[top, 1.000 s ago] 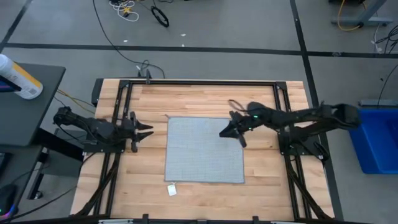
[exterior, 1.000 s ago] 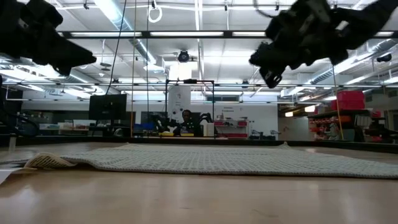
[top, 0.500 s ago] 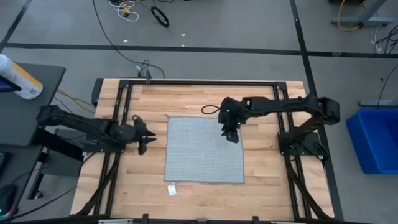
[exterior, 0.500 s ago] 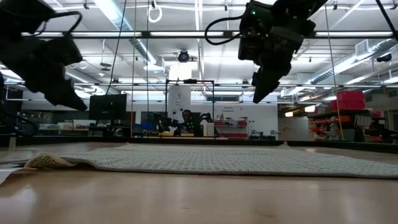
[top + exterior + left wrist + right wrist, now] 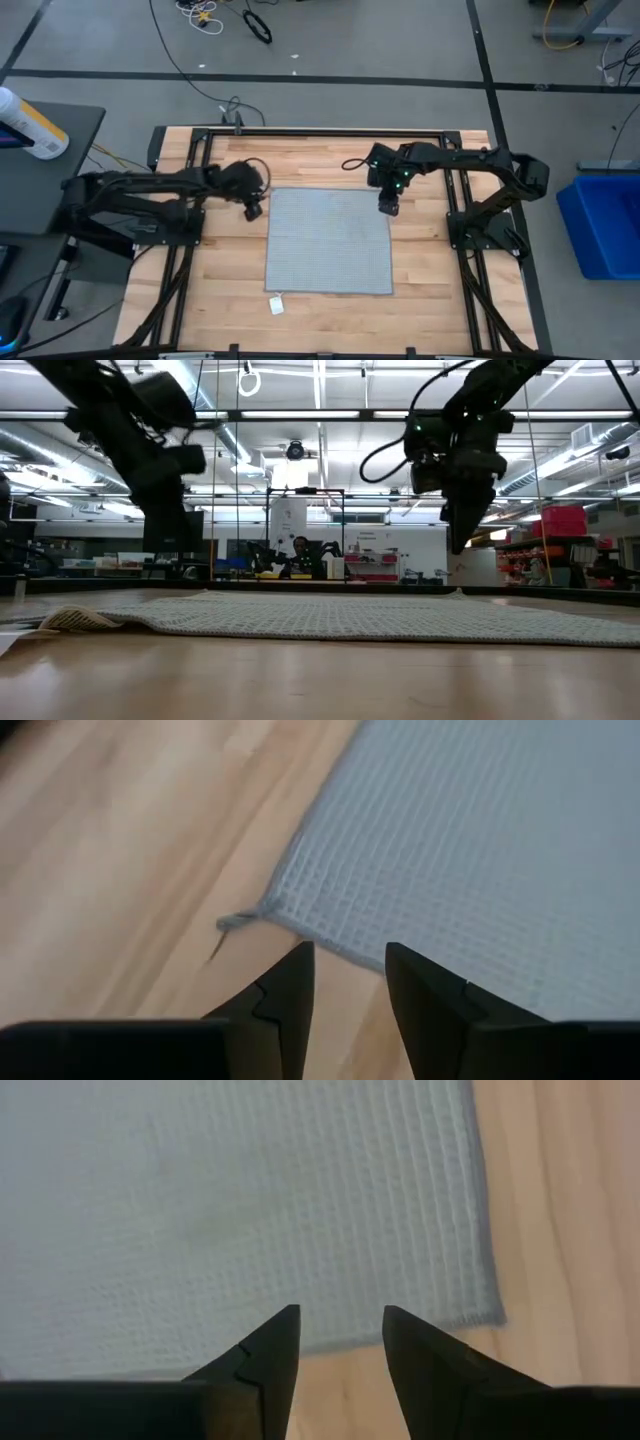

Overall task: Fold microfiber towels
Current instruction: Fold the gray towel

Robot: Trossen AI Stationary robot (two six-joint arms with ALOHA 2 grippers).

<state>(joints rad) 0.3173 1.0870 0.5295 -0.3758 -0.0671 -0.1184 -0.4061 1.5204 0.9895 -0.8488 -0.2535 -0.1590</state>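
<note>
A: Where is the towel [image 5: 329, 241] found, and what is the step in hand?

B: It is spread flat in the middle of the desk [image 5: 330, 160], its white tag [image 5: 276, 305] at the near left corner. The two far corners are judged to be the targets: the left gripper [image 5: 253, 212] is held just over the far left corner, the right gripper [image 5: 388, 207] just over the far right one.

A: How are the jaws set?

B: On both arms a narrow gap is seen between the fingers in the wrist views, and nothing is held in either. In the left wrist view the corner [image 5: 272, 910] with a loose thread [image 5: 228, 925] is seen just ahead of the fingers [image 5: 285, 995].

A: What is needed for a good grasp?

B: The fingers should be lowered straight onto the hem, so that one finger is slid under the edge and only one layer is pinched. Both corners are best closed on together, at matching spots, so that the cloth is lifted evenly and the fold is kept square. A grasp placed too far in is likely to bunch the fabric.
</note>
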